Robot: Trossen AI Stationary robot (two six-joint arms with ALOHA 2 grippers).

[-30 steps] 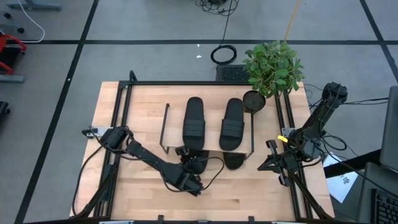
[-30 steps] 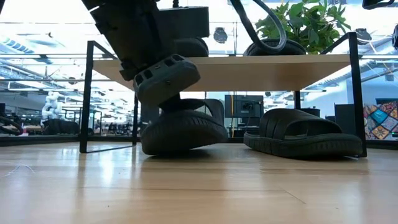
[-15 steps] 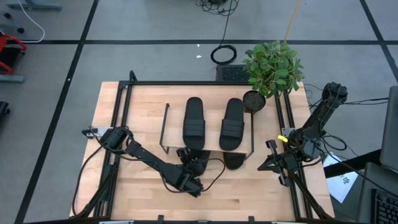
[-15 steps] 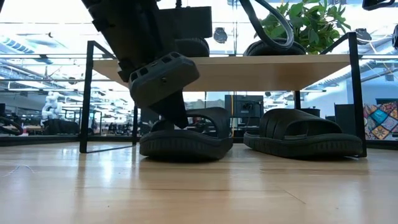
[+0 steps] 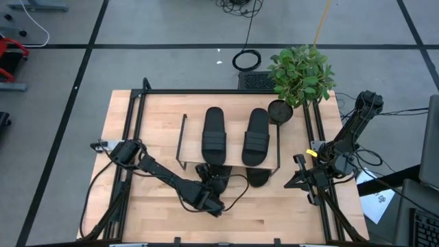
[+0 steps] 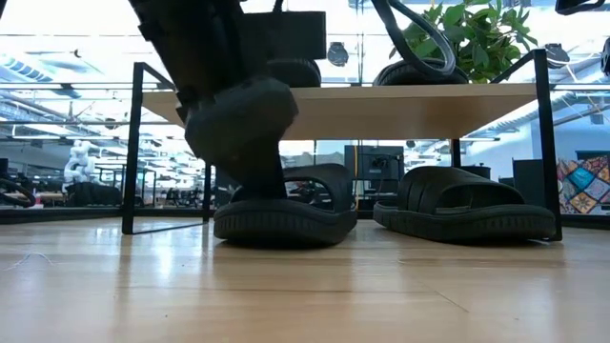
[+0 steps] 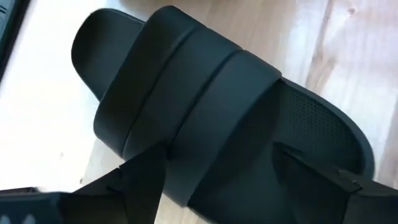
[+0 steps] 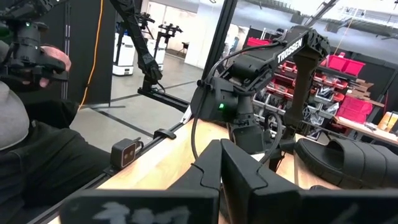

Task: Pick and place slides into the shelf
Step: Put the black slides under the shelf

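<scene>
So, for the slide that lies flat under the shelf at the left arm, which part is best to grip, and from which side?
Probably the wide strap: it arches above the sole of the slide, so fingers can straddle it from above. The left gripper already sits there, one finger on each side of the strap. The shelf overhead suggests approaching from the front.

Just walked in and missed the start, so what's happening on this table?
The left hand has its fingers on either side of a black slide lying flat on the table at the front edge of the shelf. Another slide already lies under the shelf, and two slides lie on its top board. The right hand waits at the table's right edge.
</scene>
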